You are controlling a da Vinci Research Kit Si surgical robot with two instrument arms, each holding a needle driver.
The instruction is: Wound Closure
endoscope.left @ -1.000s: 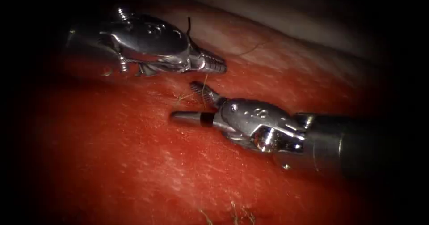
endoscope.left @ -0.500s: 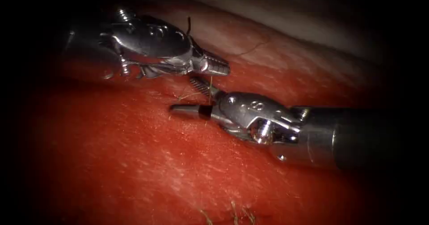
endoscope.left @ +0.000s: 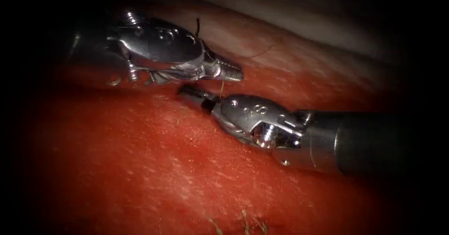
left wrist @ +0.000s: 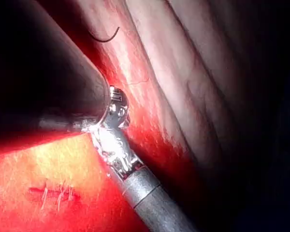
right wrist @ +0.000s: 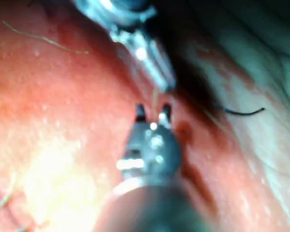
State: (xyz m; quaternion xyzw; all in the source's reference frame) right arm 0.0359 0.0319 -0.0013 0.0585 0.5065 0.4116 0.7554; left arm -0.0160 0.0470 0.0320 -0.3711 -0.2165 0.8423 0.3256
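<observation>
My left tool (endoscope.left: 236, 72) lies over the red tissue (endoscope.left: 154, 169) at the upper left, jaws shut on a thin pale thread (endoscope.left: 221, 86). The thread drops a short way from them into my right tool (endoscope.left: 187, 91), which reaches in from the right just below and has its jaws shut on it near their base. In the right wrist view the same thread (right wrist: 154, 99) runs from the left tool (right wrist: 157, 72) down between the right tool's jaw tips (right wrist: 153, 112). In the left wrist view the right tool's wrist (left wrist: 117, 150) sits under the left shaft (left wrist: 43, 82).
The dark tip of the curved needle sticks up behind the left tool, and it curves over the pale tissue (left wrist: 105, 37) in the left wrist view. Pale thread ends (endoscope.left: 244, 222) stand at the lower edge. A stitched stretch of the cut (left wrist: 53, 195) lies nearby.
The right tool's jaws stood wide open astride the thread; they have shut on it. The right tool moved up and left, closer under the left tool. The left tool barely moved.
</observation>
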